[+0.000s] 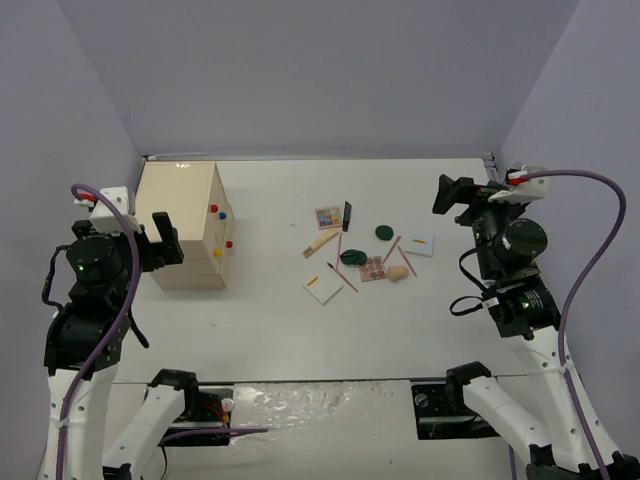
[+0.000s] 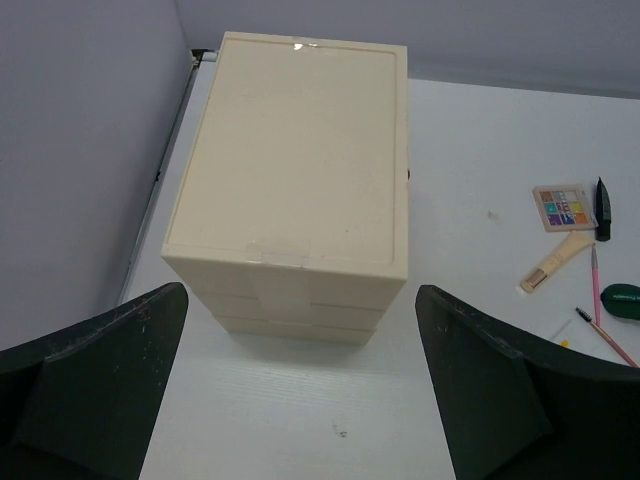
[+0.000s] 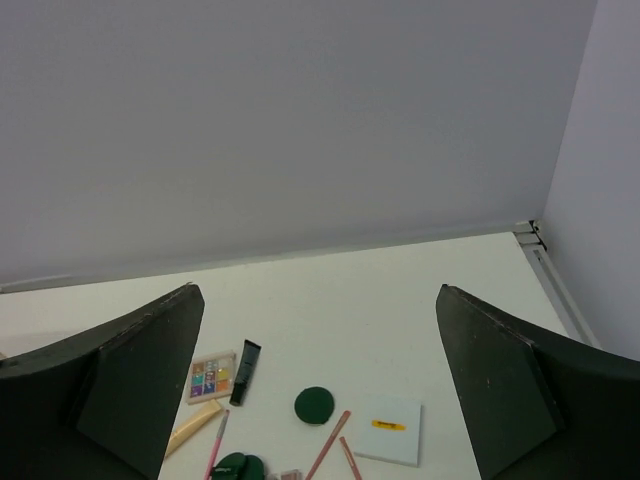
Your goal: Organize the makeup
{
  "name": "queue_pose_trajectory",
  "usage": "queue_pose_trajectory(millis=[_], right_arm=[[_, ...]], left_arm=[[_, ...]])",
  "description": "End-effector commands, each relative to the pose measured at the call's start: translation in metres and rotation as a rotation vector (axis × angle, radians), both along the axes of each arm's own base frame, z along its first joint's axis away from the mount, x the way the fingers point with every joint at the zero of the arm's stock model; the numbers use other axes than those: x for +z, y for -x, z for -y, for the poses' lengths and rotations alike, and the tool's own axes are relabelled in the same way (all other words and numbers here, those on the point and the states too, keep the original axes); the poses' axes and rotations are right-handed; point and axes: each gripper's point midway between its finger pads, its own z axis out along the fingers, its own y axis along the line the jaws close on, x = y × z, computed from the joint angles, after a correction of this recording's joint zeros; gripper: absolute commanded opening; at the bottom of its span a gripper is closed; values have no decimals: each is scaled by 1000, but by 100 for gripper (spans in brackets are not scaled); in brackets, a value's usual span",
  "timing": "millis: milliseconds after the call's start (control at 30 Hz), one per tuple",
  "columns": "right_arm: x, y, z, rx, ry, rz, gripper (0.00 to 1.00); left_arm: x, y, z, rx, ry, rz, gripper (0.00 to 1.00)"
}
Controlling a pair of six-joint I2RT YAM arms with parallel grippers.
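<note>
Nothing is picked up yet. The left gripper [image 2: 300,300] and right gripper [image 3: 318,295] are wide open, holding nothing. The makeup [image 1: 372,268] lies scattered in the middle of the desk [image 1: 270,320], apart from the box [image 1: 180,225]. Next, I think a gripper must reach down for one piece.

A box [image 1: 185,225] is set on the table [image 1: 300,340] at the left. Well to its right, near the middle, a palette [image 1: 328,216] is placed at the back, with a tube [image 1: 347,214] just right of it. A card [image 1: 419,243] is laid furthest right, a sponge [image 1: 398,272] just before it, and a second card [image 1: 323,288] nearest the front.
</note>
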Motion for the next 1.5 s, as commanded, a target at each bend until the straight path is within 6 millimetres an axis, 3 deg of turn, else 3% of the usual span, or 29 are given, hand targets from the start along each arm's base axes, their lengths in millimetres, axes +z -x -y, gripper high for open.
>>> queue_pose_trajectory(millis=[0, 67, 200, 333, 467, 600, 633, 800, 900, 1000, 1067, 1100, 1200, 1467], right_arm=[[29, -5, -20, 90, 5, 84, 100], [24, -9, -33, 155, 18, 70, 100], [7, -14, -78, 384, 62, 54, 100], [-16, -21, -109, 533, 23, 22, 100], [-49, -47, -136, 628, -39, -91, 100], [-90, -70, -181, 791, -61, -192, 100], [-90, -71, -196, 829, -62, -185, 99], [-114, -85, -261, 992, -28, -224, 87], [-133, -93, -299, 1102, -42, -249, 73], [-160, -94, -330, 1184, -46, -286, 62], [-164, -95, -350, 1241, -39, -282, 57], [-178, -93, -359, 1272, -38, -304, 55], [-201, -90, -384, 1343, -33, -319, 49], [-237, -80, -441, 1495, -43, -282, 45]], left_arm=[[17, -10, 6, -22, 24, 42, 97], [14, -15, 10, -40, 29, 29, 97], [12, -25, 19, -77, 46, 2, 97], [9, -45, 33, -128, 88, -12, 97], [3, -70, 46, -173, 123, -33, 97], [0, -95, 52, -185, 132, -68, 97], [-3, -100, 51, -182, 126, -81, 97], [-17, -127, 53, -174, 118, -151, 97], [-27, -137, 58, -190, 127, -179, 97], [-41, -142, 59, -191, 128, -213, 97], [-52, -143, 58, -186, 125, -228, 97], [-57, -143, 59, -188, 127, -236, 97], [-62, -141, 58, -183, 127, -244, 97], [-75, -137, 54, -156, 136, -266, 97]])
